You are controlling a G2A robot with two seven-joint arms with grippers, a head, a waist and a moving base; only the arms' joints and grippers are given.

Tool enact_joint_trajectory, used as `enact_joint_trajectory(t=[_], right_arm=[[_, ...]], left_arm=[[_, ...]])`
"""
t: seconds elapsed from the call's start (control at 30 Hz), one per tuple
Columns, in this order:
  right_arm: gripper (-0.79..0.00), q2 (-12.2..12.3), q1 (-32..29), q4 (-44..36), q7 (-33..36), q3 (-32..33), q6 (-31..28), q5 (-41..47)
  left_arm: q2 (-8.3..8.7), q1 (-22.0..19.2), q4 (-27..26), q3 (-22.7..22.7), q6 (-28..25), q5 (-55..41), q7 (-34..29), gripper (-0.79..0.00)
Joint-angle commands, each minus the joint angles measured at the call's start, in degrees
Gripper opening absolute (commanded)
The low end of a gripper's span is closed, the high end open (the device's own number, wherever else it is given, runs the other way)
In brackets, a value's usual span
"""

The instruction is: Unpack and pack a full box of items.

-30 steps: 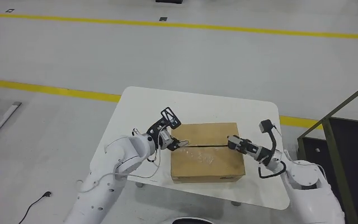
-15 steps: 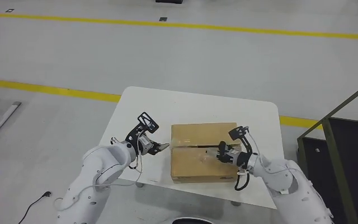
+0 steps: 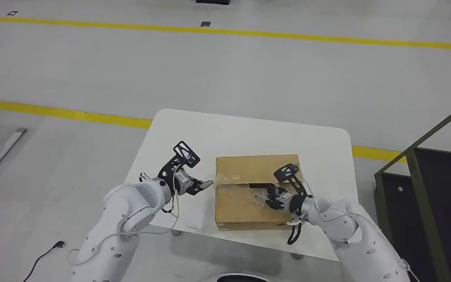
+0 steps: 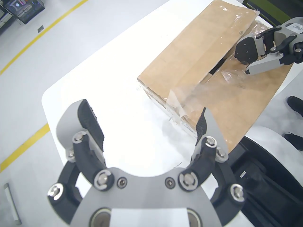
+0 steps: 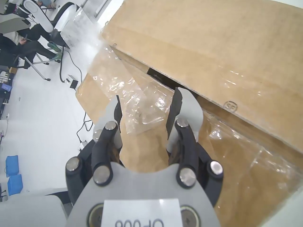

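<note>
A brown cardboard box (image 3: 257, 190) lies in the middle of the white table, with a narrow dark gap along its top seam (image 5: 161, 74). Crumpled clear tape (image 5: 142, 109) hangs loose over the near flap and off the box's left end (image 4: 187, 95). My right gripper (image 3: 271, 199) hovers low over the near flap beside the seam, open (image 5: 148, 105), with the loose tape lying between its fingers. My left gripper (image 3: 201, 185) stands open (image 4: 144, 112) above bare table just left of the box, holding nothing.
The table (image 3: 211, 134) has free room behind and left of the box. A dark green rack (image 3: 416, 176) stands off the table's right side. The box's near side sits close to the table's front edge.
My left gripper drew back leftward off the box's end. My right gripper slid from the box's right end along the seam to the middle of the near flap.
</note>
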Motion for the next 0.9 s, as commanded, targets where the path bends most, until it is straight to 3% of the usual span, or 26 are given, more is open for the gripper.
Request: enact_joint_trajectory(t=[0.0, 0.1, 0.33, 0.53, 0.87], right_arm=[[-0.225, 0.1, -0.1, -0.2, 0.4, 0.8, 0.2, 0.9], [-0.157, 0.3, -0.4, -0.6, 0.8, 1.6, 0.3, 1.3], [-0.197, 0.5, -0.4, -0.7, 1.8, 0.5, 0.7, -1.5], [-0.403, 0.4, 0.2, -0.2, 2.2, -1.3, 1.2, -2.4], [-0.548, 0.3, 1.4, 1.2, 2.4, -3.3, 1.5, -2.8]], left_arm=[[0.0, 0.0, 0.0, 0.0, 0.0, 0.0, 0.0, 0.0], [0.0, 0.0, 0.0, 0.0, 0.0, 0.0, 0.0, 0.0], [0.0, 0.0, 0.0, 0.0, 0.0, 0.0, 0.0, 0.0], [0.0, 0.0, 0.0, 0.0, 0.0, 0.0, 0.0, 0.0], [0.0, 0.0, 0.0, 0.0, 0.0, 0.0, 0.0, 0.0]])
